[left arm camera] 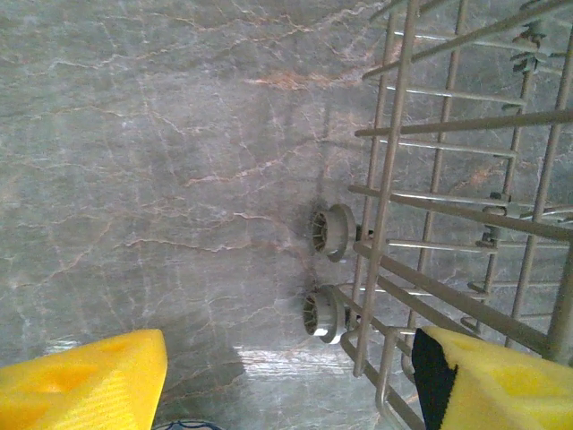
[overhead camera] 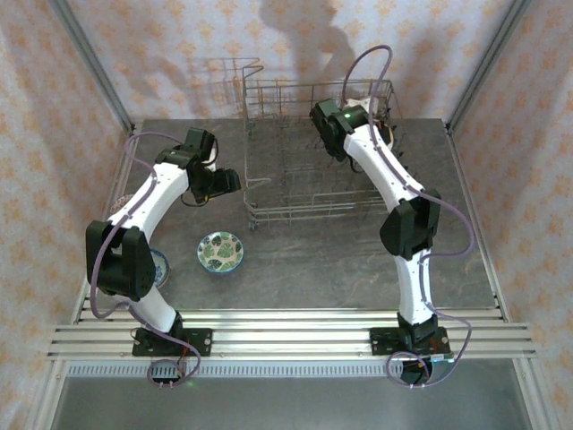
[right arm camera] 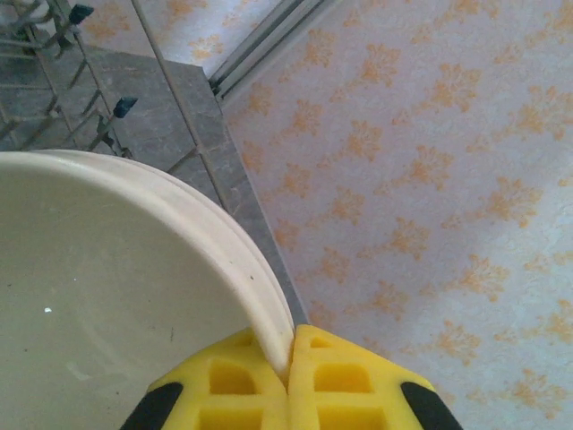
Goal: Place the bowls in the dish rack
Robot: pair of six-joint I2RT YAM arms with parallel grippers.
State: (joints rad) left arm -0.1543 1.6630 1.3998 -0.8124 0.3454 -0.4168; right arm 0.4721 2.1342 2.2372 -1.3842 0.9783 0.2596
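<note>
- Top view: the dish rack (overhead camera: 313,157) is seen at the far middle of the table (overhead camera: 358,260). The right arm (overhead camera: 380,175) is reached over the rack's far right part. The left gripper (overhead camera: 226,183) is held just outside the rack's left side. A green floral bowl (overhead camera: 220,252) lies on the table, near the rack's near left corner. A blue bowl (overhead camera: 160,266) lies further from the rack, partly hidden under the left arm.
- Left wrist view: the left gripper's yellow fingers (left arm camera: 89,381) are spread wide, and nothing is held between them. Bare table is seen below them, with the rack's wire side and two small rollers (left arm camera: 329,233) just beside one finger.
- Right wrist view: the right gripper (right arm camera: 291,358) is closed tight on the rim of a cream bowl (right arm camera: 107,296). The bowl's body lies on the rack's side of the fingers, and the rack's tines (right arm camera: 85,63) are seen beyond and below it. The next move is judged to turn on this: the held bowl must be carried rackward and lowered between tines.
</note>
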